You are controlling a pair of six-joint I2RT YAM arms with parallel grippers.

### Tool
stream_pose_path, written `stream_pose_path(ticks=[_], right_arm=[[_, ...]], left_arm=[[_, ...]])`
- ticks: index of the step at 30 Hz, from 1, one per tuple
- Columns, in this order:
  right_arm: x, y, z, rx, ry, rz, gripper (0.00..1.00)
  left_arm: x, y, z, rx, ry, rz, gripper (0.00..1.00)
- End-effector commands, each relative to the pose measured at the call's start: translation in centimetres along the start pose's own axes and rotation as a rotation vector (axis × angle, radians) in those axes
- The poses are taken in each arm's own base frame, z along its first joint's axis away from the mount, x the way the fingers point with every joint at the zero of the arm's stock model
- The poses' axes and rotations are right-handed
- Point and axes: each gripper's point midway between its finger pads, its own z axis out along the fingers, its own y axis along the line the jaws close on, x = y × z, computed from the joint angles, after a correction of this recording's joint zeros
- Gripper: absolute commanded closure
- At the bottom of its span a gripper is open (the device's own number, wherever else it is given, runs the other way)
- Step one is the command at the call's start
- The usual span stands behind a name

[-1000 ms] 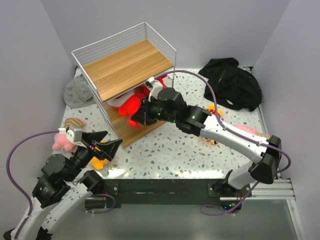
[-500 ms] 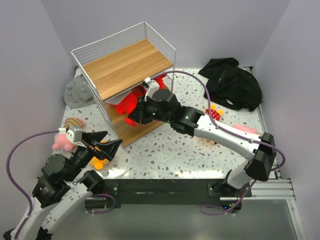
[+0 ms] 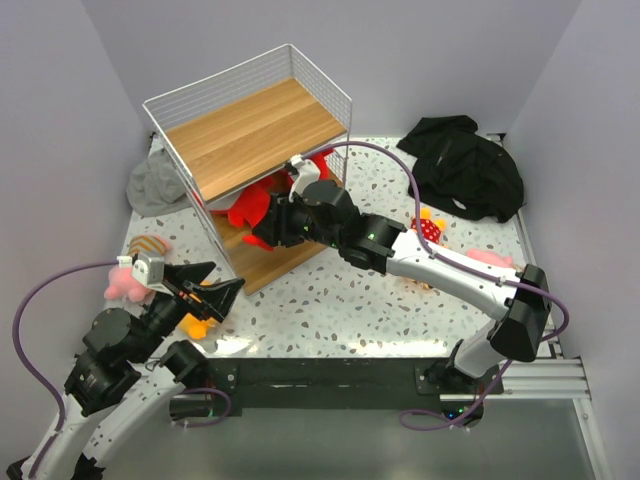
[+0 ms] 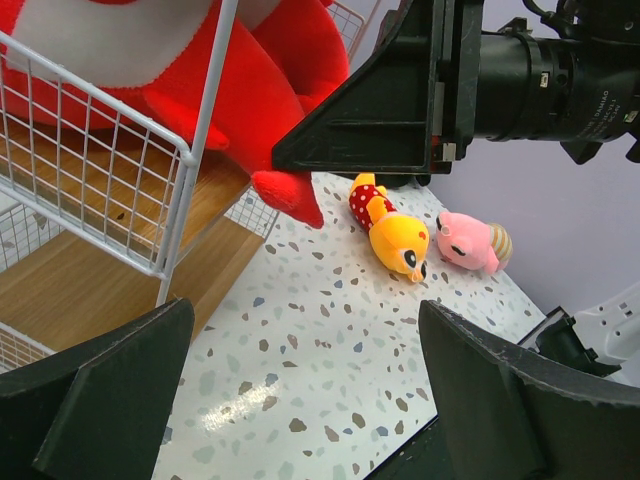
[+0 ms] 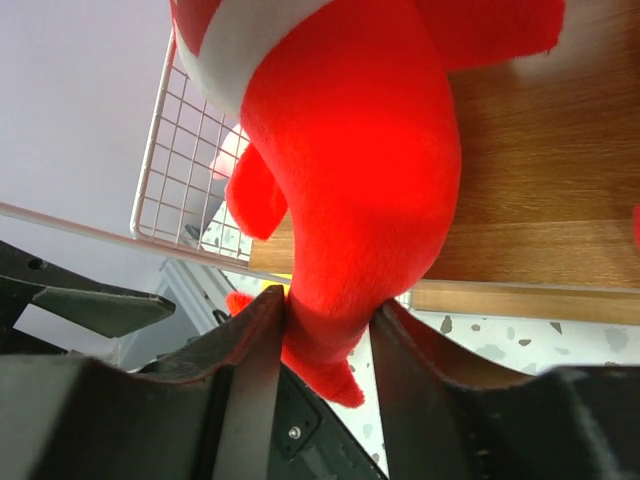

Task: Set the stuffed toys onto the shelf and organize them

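Red shark and another red plush in the shelf, other toys outside it.
I see the shark lying under the white wire rack's top board, tail past the front edge. A yellow doll and a pink plush lie side by side on the speckled table. A second pink plush lies left of the shelf.

Red shark: at 11 o'clock, body over the upper wooden board, tail fin hanging past the white corner post.
Shelf: at 9 o'clock, white wire frame, two wooden boards in sight.
Right pincer: at 12 o'clock, one black finger lying against the shark's tail.
Yellow doll: lying on the table, toward 2 o'clock.
Pink toy: just beside the doll, at its 3 o'clock.
Left pincer: fingers spread wide, at 7 and 5 o'clock.
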Motion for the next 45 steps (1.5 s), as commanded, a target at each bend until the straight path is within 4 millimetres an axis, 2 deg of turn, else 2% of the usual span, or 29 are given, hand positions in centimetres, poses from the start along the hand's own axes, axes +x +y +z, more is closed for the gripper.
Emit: stream_pose_path(ticks=[1,8,14,15,19,22,26,27,35,38,40,41,42,43,44,45], right_arm=[[-4.2,2.2,-0.7,-0.059,-0.136,0.024,0.53],[-4.4,2.1,-1.9,-0.054,-0.148,0.045,0.5],[-4.3,2.0,-2.1,-0.057,-0.165,0.08,0.58],[-4.3,2.0,-2.0,-0.058,-0.164,0.088,0.56],[-3.6,2.1,-1.6,-0.066,-0.136,0.108,0.38],[-3.5,1.8,-1.9,-0.048,-0.132,0.117,0.36],[-3.5,0.8,-3.2,0.0,-0.134,0.129,0.36],[-3.9,0.8,-4.1,-0.001,-0.147,0.129,0.36],[-3.3,-0.9,-8.7,0.055,-0.14,0.084,0.28],[-2.5,-2.2,-10.5,0.095,-0.122,0.044,0.29],[-1.1,-5.2,-11.1,0.21,-0.108,0.005,0.31],[-1.2,-6.2,-12.0,0.25,-0.124,-0.004,0.34],[-0.3,-7.7,-12.6,0.313,-0.105,-0.021,0.35],[-0.2,-10.0,-13.3,0.406,-0.131,-0.028,0.36],[-0.1,-10.9,-14.1,0.443,-0.144,-0.025,0.38],[1.0,-12.6,-14.6,0.503,-0.132,-0.02,0.39]], left_arm=[[-0.6,-0.4,0.1,0.02,-0.025,-0.005,0.0],[-0.7,-0.5,0.0,0.021,-0.029,-0.007,0.0],[-0.6,-0.5,0.0,0.022,-0.027,-0.007,0.0],[-0.6,-0.4,0.0,0.02,-0.028,-0.007,0.0],[-0.6,-0.5,0.0,0.022,-0.027,-0.008,0.0],[-0.7,-0.5,-0.1,0.022,-0.032,-0.009,0.0],[-0.6,-0.5,0.0,0.024,-0.028,-0.008,0.0],[-0.7,-0.4,-0.1,0.021,-0.029,-0.008,0.0],[-0.7,-0.5,-0.1,0.022,-0.032,-0.009,0.0],[-0.8,-0.5,-0.1,0.025,-0.034,-0.009,0.0],[-0.7,-0.5,-0.2,0.023,-0.034,-0.009,0.0],[-0.7,-0.5,-0.2,0.026,-0.034,-0.009,0.0],[-0.8,-0.5,-0.2,0.026,-0.036,-0.009,0.0],[-0.8,-0.5,-0.2,0.025,-0.038,-0.009,0.0],[-0.9,-0.5,-0.3,0.026,-0.04,-0.01,0.0],[-0.8,-0.5,-0.3,0.026,-0.039,-0.01,0.0]])
